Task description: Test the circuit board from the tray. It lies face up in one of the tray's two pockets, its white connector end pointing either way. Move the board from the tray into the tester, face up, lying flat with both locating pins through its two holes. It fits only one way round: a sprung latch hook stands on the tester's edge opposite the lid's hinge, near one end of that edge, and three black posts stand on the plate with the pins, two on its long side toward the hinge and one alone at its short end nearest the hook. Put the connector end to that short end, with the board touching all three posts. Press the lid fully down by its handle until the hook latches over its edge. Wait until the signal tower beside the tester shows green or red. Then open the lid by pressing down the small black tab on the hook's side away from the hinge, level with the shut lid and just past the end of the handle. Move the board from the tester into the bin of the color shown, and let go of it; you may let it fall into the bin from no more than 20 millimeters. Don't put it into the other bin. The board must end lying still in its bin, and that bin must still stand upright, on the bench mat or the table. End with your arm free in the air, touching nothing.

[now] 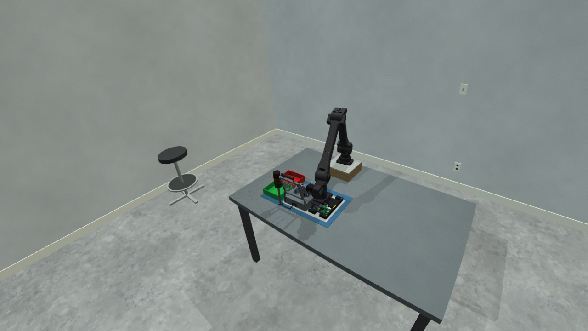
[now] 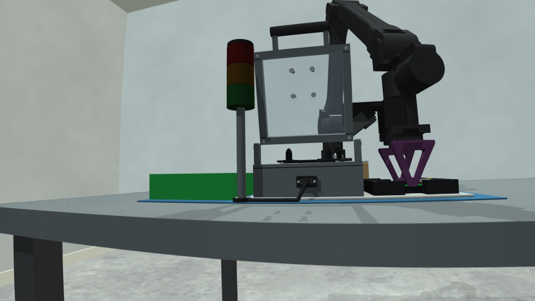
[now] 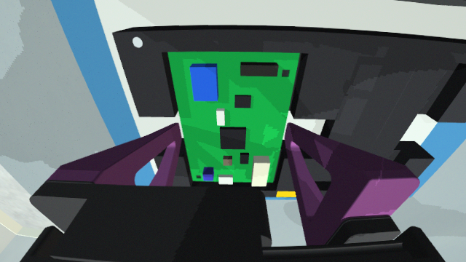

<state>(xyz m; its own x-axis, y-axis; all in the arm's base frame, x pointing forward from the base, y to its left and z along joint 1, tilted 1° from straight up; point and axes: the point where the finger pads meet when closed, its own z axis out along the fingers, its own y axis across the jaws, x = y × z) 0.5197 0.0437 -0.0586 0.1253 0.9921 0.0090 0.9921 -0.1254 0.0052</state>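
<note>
The green circuit board [image 3: 233,109] [image 1: 325,211] lies face up in a pocket of the black tray [image 3: 364,65] [image 2: 443,186] [image 1: 336,201]. In the wrist view its white connector [image 3: 261,170] is at the near end. My gripper [image 3: 233,129] [image 2: 407,182] [image 1: 317,204] is closed on the board. It is down at the tray, with one purple finger on each long side of the board. The grey tester [image 2: 284,179] [image 1: 296,199] stands beside the tray, its clear lid [image 2: 304,50] raised upright, handle [image 2: 299,28] on top. The signal tower [image 2: 240,75] [image 1: 276,174] shows no light.
A green bin [image 2: 190,185] [image 1: 272,189] and a red bin [image 1: 294,176] stand beyond the tester on the blue mat [image 2: 486,197] [image 3: 87,73]. The arm's base sits on a wooden block [image 1: 346,172]. A stool [image 1: 172,155] stands on the floor, away from the table.
</note>
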